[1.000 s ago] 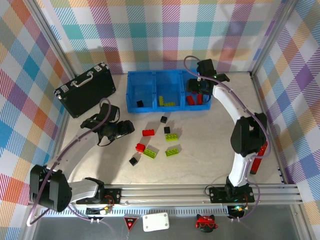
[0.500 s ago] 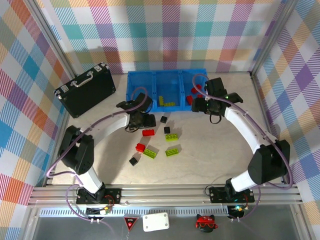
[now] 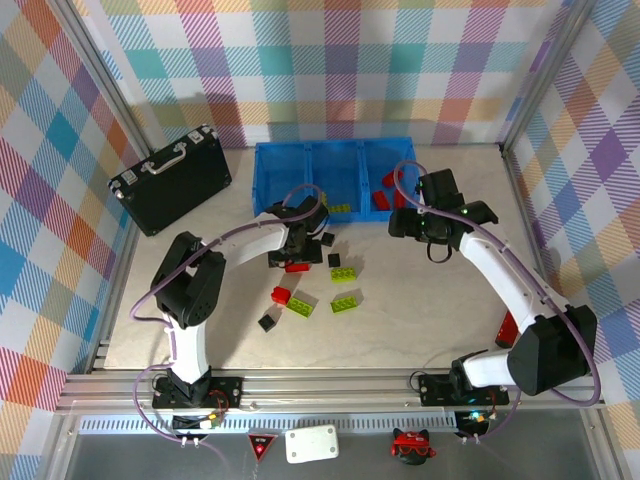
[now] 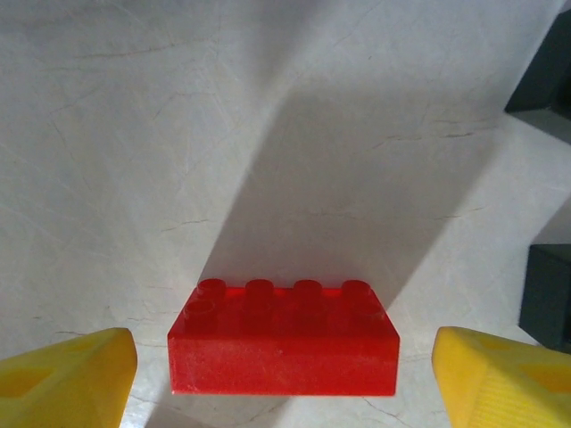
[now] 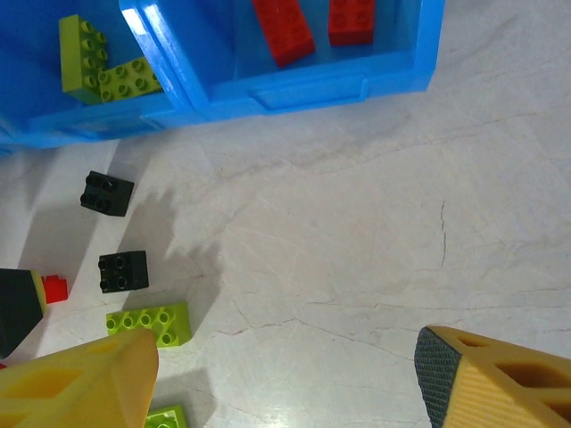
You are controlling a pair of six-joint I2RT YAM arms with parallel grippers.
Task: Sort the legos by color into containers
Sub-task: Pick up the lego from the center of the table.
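The blue tray [image 3: 258, 185] stands at the back with lime-green legos [image 3: 336, 208] in its middle container and red legos [image 3: 385, 196] in its right one. My left gripper [image 3: 297, 250] hangs open over a red studded brick [image 3: 296, 266]. In the left wrist view that red brick [image 4: 284, 343] lies between the two yellow fingertips [image 4: 67, 379] with a gap on each side. My right gripper [image 3: 408, 226] is open over bare table in front of the tray, nothing between its fingertips [image 5: 495, 383]. The right wrist view shows the tray [image 5: 303, 89] with green bricks [image 5: 103, 67] and red bricks [image 5: 284, 28].
Loose on the table lie black cubes [image 3: 328, 239] [image 3: 334, 260] [image 3: 266, 322], green bricks [image 3: 344, 273] [image 3: 300, 306] [image 3: 346, 301] and another red brick [image 3: 281, 295]. A black hard case [image 3: 170, 180] stands at the back left.
My left arm swung in from the left to the red brick and its jaws widened. My right arm drew back from the red container to the table in front of the tray.
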